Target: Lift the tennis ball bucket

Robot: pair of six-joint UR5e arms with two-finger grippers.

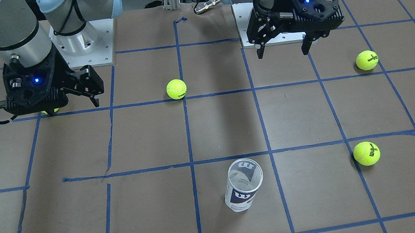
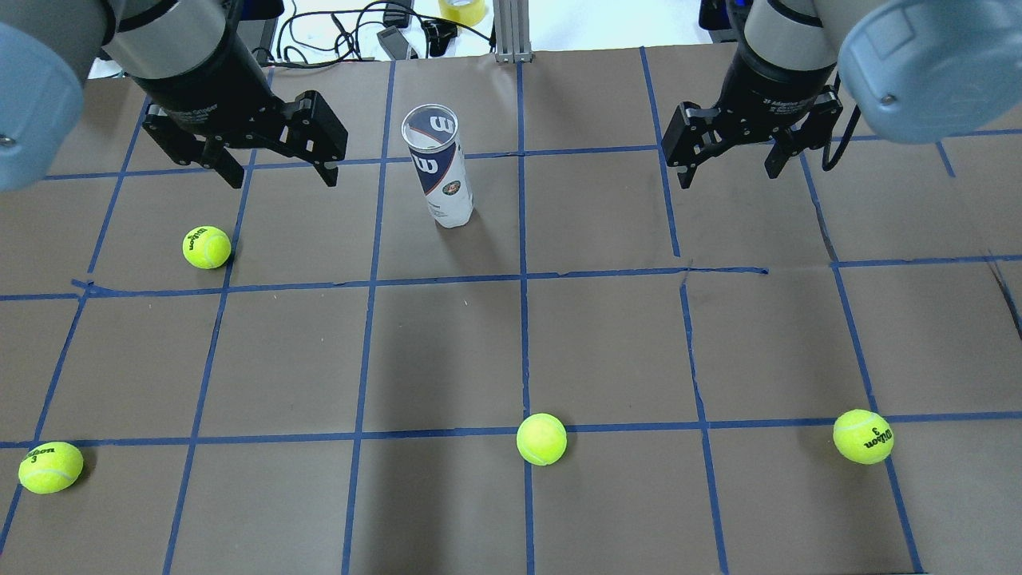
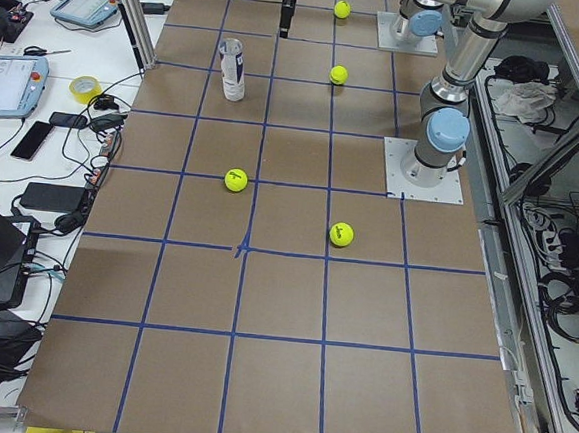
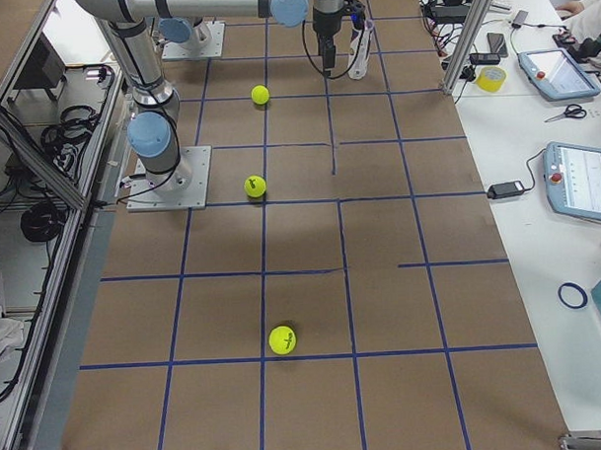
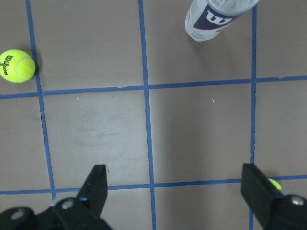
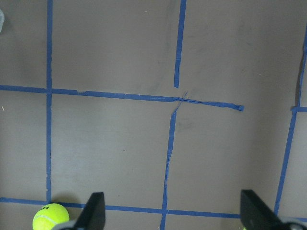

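The tennis ball bucket (image 2: 439, 172) is a clear tube with a white and navy label. It stands upright and empty on the brown table, also seen in the front view (image 1: 242, 185) and at the top of the left wrist view (image 5: 216, 17). My left gripper (image 2: 275, 164) hovers open and empty to the tube's left, apart from it; it also shows in the front view (image 1: 284, 51) and in its own wrist view (image 5: 175, 191). My right gripper (image 2: 730, 176) hovers open and empty farther off on the tube's other side, seen also in its wrist view (image 6: 173, 215).
Several yellow-green tennis balls lie loose: one near my left gripper (image 2: 207, 247), one at the near left (image 2: 50, 467), one near centre (image 2: 541, 438), one at the near right (image 2: 863, 436). Blue tape lines grid the table. Tablets and cables lie on the bench beyond the far edge (image 3: 9, 79).
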